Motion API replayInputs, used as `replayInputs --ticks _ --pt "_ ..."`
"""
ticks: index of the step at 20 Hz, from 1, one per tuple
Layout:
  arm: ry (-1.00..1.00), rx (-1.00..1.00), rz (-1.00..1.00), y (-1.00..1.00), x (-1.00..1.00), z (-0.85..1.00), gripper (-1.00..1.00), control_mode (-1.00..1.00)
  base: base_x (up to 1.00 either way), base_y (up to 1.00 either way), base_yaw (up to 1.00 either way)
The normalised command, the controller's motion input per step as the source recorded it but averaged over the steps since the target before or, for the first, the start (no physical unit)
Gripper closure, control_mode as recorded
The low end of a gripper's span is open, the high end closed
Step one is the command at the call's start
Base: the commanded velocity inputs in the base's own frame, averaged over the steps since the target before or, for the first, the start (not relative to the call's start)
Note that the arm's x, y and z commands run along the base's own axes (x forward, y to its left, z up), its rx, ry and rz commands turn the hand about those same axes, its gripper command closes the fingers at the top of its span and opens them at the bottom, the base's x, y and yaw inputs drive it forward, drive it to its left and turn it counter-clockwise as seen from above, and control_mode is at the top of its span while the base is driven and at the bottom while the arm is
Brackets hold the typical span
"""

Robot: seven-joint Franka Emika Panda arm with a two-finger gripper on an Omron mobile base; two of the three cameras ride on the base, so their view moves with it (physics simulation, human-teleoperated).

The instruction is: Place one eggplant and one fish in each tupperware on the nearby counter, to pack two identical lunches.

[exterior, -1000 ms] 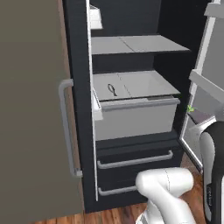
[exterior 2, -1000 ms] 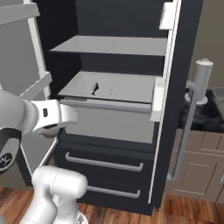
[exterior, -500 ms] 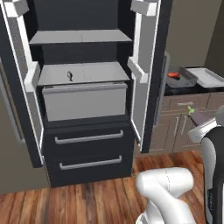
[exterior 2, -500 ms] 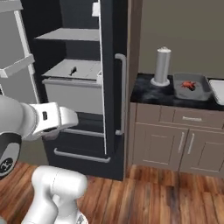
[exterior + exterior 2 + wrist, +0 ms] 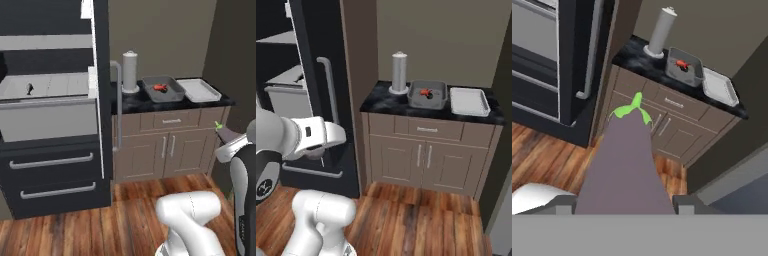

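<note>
Now, jaws clamped on eggplant (image 5: 626, 160), facing black counter (image 5: 386, 101), 2 tupperware (image 5: 427, 95).

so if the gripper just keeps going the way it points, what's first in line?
Probably the cabinet front under the counter: the held eggplant tip lines up with it. Depth is unclear.

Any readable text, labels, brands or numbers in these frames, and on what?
None: no lettering shows on the fridge, cabinets, paper towel roll, either tupperware, or the eggplant in the gripper.
</note>
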Motion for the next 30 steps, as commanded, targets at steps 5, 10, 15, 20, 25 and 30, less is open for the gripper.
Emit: replayInputs --ticks 5,10,15,20,25,30 --pt "0.0 0.0 0.0 0.0 0.0 0.0 1.0 1.0 0.02 -1.0 0.0" --pt "0.0 0.0 0.0 0.0 0.0 0.0 1.0 1.0 0.33 -0.96 -0.03" --pt "0.0 0.0 0.0 0.0 0.0 0.0 1.0 1.0 0.84 -0.2 -0.11" --pt "0.0 0.0 0.0 0.0 0.0 0.0 1.0 1.0 1.0 0.51 -0.18" --pt "0.0 0.0 0.0 0.0 0.0 0.0 1.0 1.0 1.0 0.29 -0.17" --pt "0.0 0.0 0.0 0.0 0.0 0.0 1.0 1.0 1.0 0.02 -0.18"
